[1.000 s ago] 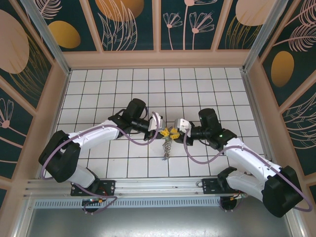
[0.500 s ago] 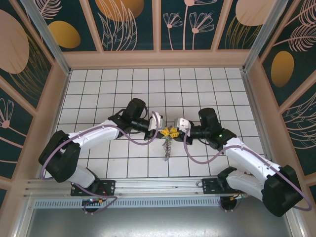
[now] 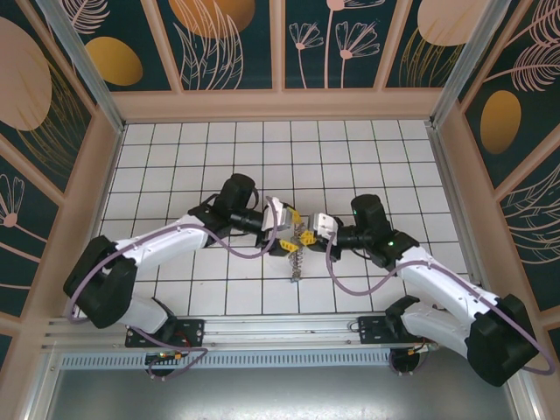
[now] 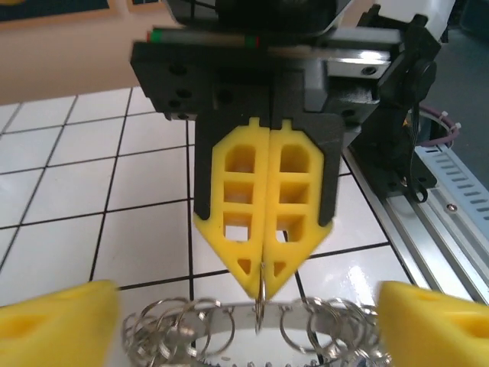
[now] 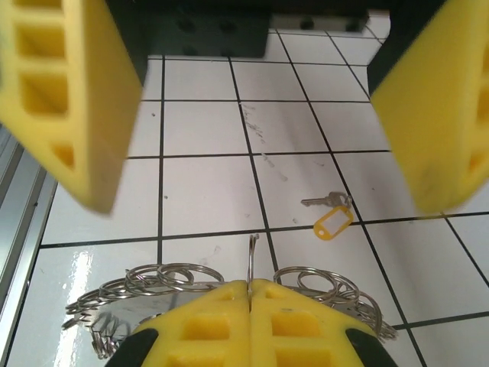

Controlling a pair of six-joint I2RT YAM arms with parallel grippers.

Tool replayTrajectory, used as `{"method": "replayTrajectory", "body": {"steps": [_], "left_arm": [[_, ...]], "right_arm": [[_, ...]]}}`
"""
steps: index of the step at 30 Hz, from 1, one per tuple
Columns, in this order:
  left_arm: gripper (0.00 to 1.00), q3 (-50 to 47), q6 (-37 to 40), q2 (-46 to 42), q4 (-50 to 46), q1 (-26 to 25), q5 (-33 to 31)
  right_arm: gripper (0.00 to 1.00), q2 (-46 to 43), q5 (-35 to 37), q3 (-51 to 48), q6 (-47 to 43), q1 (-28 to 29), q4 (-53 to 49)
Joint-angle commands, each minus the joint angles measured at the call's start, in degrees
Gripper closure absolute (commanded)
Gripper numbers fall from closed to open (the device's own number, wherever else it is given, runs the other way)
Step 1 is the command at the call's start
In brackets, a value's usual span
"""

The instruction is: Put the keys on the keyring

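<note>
The right gripper [image 4: 261, 269] is clenched, its yellow fingers pressed flat together on the thin wire of the keyring [image 4: 252, 330]. In the left wrist view the pinched loop stands edge-on, its long axis running 12 to 6 o'clock, and drops straight from the fingertips into a bunch of small silvery rings that spreads from 9 to 3 o'clock beneath them.

In the top view the keyring hangs as a narrow chain toward 6 o'clock from the point where the two grippers face each other, over the white tiled bench [image 3: 175, 157].

The left gripper [image 3: 290, 232] is released, jaws spread wide. One yellow finger sits at 9 o'clock of the ring bunch and the other at 3 o'clock, neither touching it.

In the right wrist view a key [image 5: 330, 216] with a yellow tag lies flat on the tiles, at 1 o'clock from the clenched fingertips and well apart from them. Its metal blade points to about 9 o'clock, and the tag slants from 8 to 2 o'clock.
</note>
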Motion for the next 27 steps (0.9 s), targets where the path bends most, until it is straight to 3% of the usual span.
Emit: {"method": "replayTrajectory", "body": {"steps": [1, 4, 5, 8, 9, 11, 15, 18, 22, 27], "left_arm": [[0.01, -2.7, -7.8, -6.6, 4.0, -0.2, -10.7], [0.01, -2.3, -11.2, -12.6, -2.4, 0.1, -19.9], [0.01, -2.2, -15.2, -14.6, -3.8, 0.1, -26.4], [0.01, 0.1, -35.5, -17.8, -8.3, 0.2, -59.0], [0.01, 1.8, -37.6, -17.3, -11.8, 1.5, -61.7], [0.01, 7.8, -39.1, -13.7, -23.1, 3.9, -58.6], [0.05, 16.3, -45.5, -4.1, -38.6, 4.1, -59.1], [0.08, 14.9, -47.9, -2.9, -38.9, 4.3, -54.7], [0.02, 12.7, -50.7, -2.7, -38.2, 5.2, -52.1], [0.09, 14.5, -48.5, 3.2, -40.6, 5.4, -44.6]], "right_arm": [[1.0, -3.6, -0.2, -2.3, 2.0, 0.0, 7.1], [1.0, -4.7, 0.6, -3.6, 2.9, 0.0, 8.7], [1.0, -4.9, 0.9, -4.1, 3.0, -0.1, 9.2], [1.0, -5.5, 1.0, -4.9, 3.1, -0.1, 11.0], [1.0, -5.7, 1.2, -5.1, 3.3, -0.1, 11.7], [1.0, -6.4, 1.2, -5.7, 3.4, -0.1, 13.3], [1.0, -8.9, 2.7, -8.1, 3.3, 0.4, 18.2], [1.0, -10.9, 3.9, -9.9, 1.4, 0.6, 21.0], [1.0, -11.5, 3.9, -10.1, -1.4, 0.6, 21.3], [1.0, -9.7, 2.6, -8.3, -3.2, 0.5, 17.4]]}}
